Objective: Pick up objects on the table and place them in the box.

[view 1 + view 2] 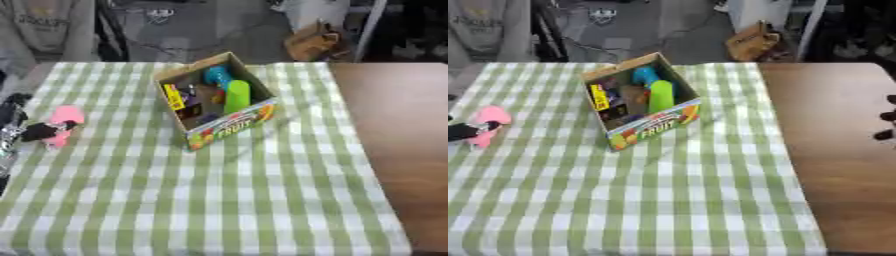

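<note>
Box (229, 126) sits far-centre on the surface (262, 200), on the green-white check cloth (219, 210), open top, w/ a green item (237, 96), a blue item (217, 75) and a yellow item (174, 96) inside. Pink object (63, 120) lies at the left edge of the cloth, well apart from the box. Left hand (35, 131) at the left edge; dark fingers touch the pink object, but can't tell if they're curled round it. Right hand (886, 120): only dark fingertips show at the right edge, over bare wood; fingers' state can't be told.
</note>
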### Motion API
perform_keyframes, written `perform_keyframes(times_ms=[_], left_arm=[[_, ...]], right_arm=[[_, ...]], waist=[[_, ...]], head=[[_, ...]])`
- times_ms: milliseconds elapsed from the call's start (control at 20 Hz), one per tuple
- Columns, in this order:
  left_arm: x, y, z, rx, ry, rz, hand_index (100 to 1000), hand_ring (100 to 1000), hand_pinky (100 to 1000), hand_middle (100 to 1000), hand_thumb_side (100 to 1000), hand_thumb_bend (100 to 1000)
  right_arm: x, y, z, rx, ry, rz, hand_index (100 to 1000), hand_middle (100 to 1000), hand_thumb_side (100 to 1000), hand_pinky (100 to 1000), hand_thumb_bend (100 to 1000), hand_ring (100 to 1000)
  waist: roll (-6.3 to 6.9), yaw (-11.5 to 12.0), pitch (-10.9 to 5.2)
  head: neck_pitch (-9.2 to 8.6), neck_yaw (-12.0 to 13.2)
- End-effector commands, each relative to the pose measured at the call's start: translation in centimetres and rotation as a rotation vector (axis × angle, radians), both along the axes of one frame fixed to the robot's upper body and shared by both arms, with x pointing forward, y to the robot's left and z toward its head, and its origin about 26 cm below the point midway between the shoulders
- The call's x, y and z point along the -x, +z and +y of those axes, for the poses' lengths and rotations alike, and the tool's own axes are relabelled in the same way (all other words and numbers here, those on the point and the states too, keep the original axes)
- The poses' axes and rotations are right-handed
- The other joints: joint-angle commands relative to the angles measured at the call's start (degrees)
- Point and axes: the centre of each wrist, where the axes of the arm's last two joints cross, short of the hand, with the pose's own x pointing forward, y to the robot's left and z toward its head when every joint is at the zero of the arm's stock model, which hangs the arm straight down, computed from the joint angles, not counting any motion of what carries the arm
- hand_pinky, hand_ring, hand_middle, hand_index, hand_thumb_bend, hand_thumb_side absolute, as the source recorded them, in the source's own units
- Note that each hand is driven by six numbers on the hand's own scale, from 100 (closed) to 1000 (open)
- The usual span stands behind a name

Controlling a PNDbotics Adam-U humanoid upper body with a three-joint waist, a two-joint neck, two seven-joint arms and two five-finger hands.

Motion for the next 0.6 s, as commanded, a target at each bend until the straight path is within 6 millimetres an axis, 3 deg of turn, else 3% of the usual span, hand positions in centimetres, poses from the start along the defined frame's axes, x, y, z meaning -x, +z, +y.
perform_keyframes(times_ms=[50,600], left_arm=[[-0.53,1.8,0.71,-0.02,0.003,-0.068,874,751,583,816,506,1000],[-0.54,2.6,1.29,-0.065,0.021,-0.129,868,754,595,815,487,1000]], right_arm=[[-0.23,1.11,-0.26,0.027,0.01,-0.027,819,805,720,592,100,742],[-0.42,1.48,-0.16,0.032,0.019,-0.038,819,805,719,592,100,743]], waist=[[-0.1,-0.1,0.64],[0.17,-1.0,2.25]], head=[[-0.05,0.0],[-0.89,0.3]])
